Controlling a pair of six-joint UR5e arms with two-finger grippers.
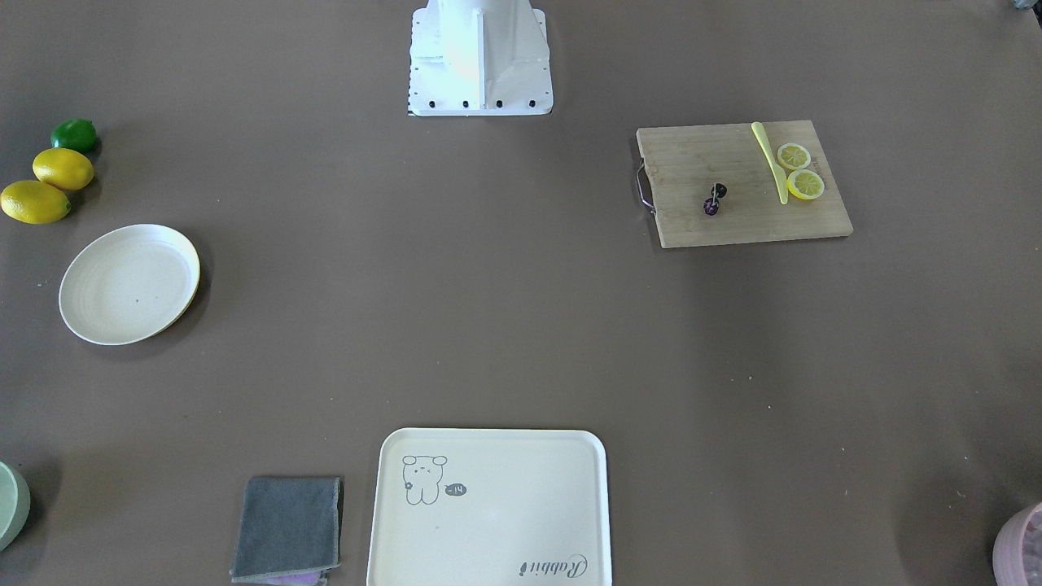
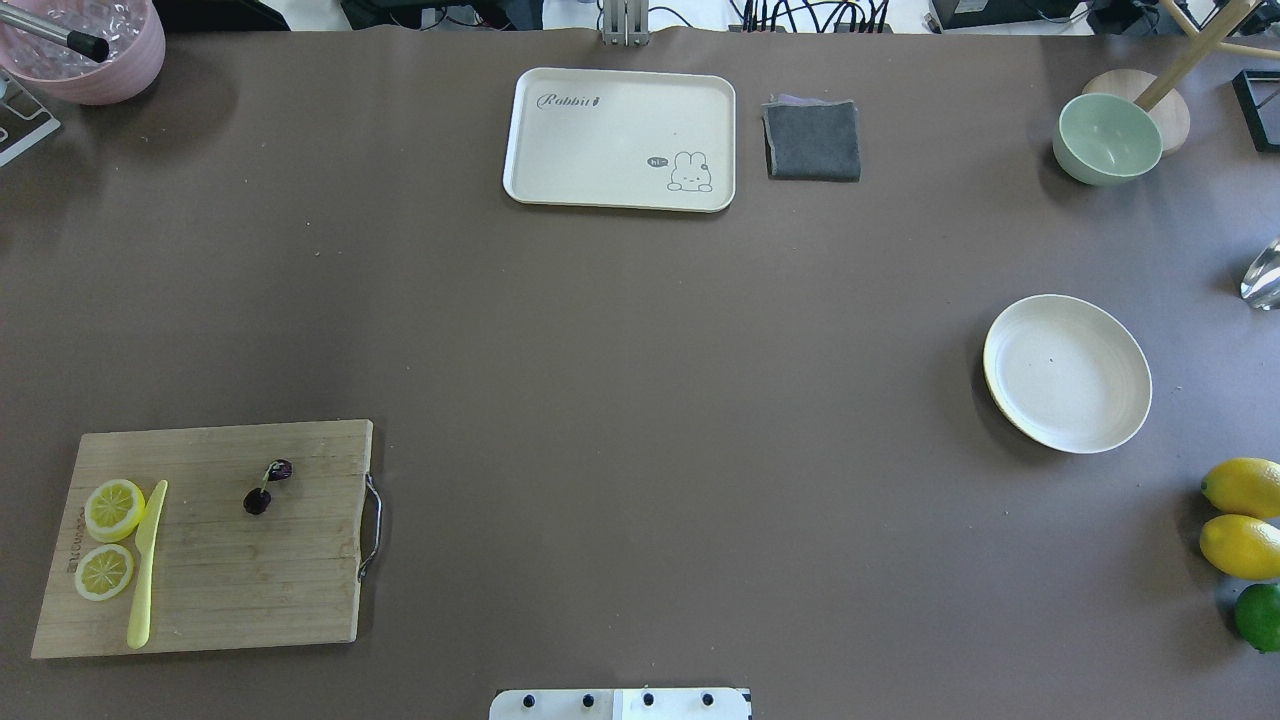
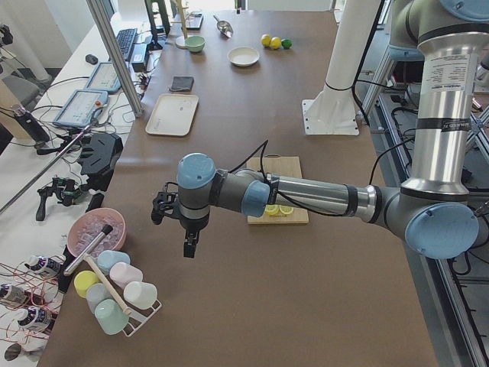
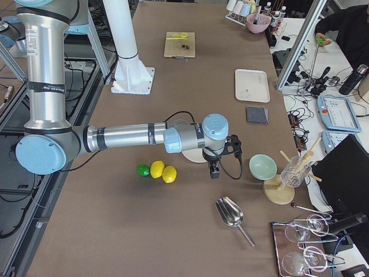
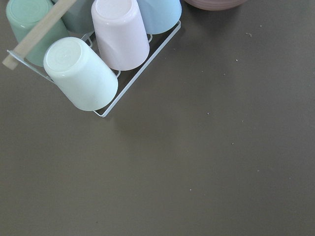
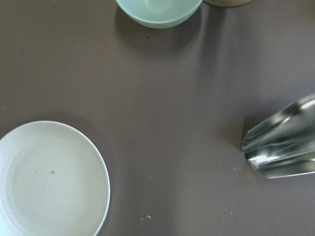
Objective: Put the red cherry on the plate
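Brown surface (image 2: 640,380). Wooden cutting board (image 2: 260,590) with metal handle carries two lemon slices (image 2: 114,508) and, just beside them, a yellow knife (image 2: 146,565). Cream tray (image 2: 600,150) beside folded grey cloth (image 2: 812,140). Green bowl (image 2: 1107,138), pink bowl (image 2: 130,75) at far corners. Two lemons (image 2: 1243,487) and a lime (image 2: 1260,616) in a row. Metal scoop (image 6: 283,142). Cups on wire rack (image 5: 98,59).

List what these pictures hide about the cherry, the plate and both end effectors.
Left end effector: shows only in exterior left view; open or shut cannot be told.
Right end effector: only in the exterior right view; same doubt.
Red cherry: tiny everywhere; in the exterior left view the left arm seems to hide it.
Plate: the right arm covers most of it in the exterior right view.
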